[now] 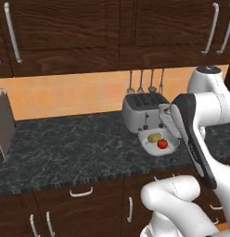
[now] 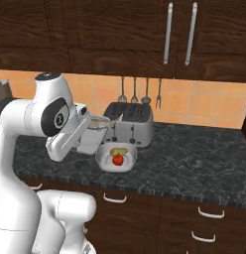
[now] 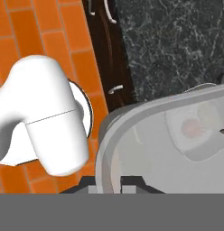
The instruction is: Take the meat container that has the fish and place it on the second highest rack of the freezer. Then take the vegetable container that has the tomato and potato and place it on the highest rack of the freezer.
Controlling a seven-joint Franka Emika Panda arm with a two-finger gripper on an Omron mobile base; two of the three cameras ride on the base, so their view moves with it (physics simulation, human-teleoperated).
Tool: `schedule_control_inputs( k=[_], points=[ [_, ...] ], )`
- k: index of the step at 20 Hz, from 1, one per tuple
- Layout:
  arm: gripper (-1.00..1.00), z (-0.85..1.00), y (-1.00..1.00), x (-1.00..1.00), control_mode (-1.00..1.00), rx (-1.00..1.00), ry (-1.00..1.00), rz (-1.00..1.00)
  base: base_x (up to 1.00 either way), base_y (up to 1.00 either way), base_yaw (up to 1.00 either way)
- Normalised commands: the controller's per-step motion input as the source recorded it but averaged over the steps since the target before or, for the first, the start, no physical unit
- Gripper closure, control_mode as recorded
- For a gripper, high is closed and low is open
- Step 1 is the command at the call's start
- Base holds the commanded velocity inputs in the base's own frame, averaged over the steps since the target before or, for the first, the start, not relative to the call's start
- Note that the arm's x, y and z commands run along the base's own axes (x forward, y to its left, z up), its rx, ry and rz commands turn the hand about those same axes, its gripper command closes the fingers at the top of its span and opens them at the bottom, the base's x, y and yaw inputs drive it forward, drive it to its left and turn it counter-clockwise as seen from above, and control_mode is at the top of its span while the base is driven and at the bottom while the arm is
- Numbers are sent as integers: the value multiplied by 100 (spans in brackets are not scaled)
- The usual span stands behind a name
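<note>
My gripper (image 3: pixel 107 186) is shut on the rim of a pale grey meat container (image 3: pixel 168 135), held above the counter in front of the toaster. The same container (image 2: pixel 101 122) sticks out from my hand (image 2: pixel 85 126) in the right base view; its contents are not clear, and the fish cannot be made out. In the left base view only its rim (image 1: pixel 165 110) peeks past my forearm. Below it on the counter sits the white vegetable container (image 1: pixel 148 143) (image 2: pixel 102 159) with a red tomato (image 1: pixel 162 144) (image 2: pixel 117 159) and a yellowish potato (image 1: pixel 154 137) (image 2: pixel 118 151). The freezer is out of view.
A silver toaster (image 1: pixel 141 110) (image 2: pixel 131 121) stands against the tiled back wall under hanging utensils (image 2: pixel 139 92). A grey appliance (image 1: pixel 3 125) stands at the counter's left end. Dark cabinets hang overhead. Drawers (image 1: pixel 79 194) run below the black marbled counter (image 1: pixel 66 148).
</note>
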Motion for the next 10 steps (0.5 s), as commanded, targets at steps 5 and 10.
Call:
schedule_control_inputs(
  k=[5,10],
  points=[
    [100,0,0,0,100,0,0,0,-2,100,-5],
    [100,0,0,0,100,0,0,0,0,100,-11]
  ],
)
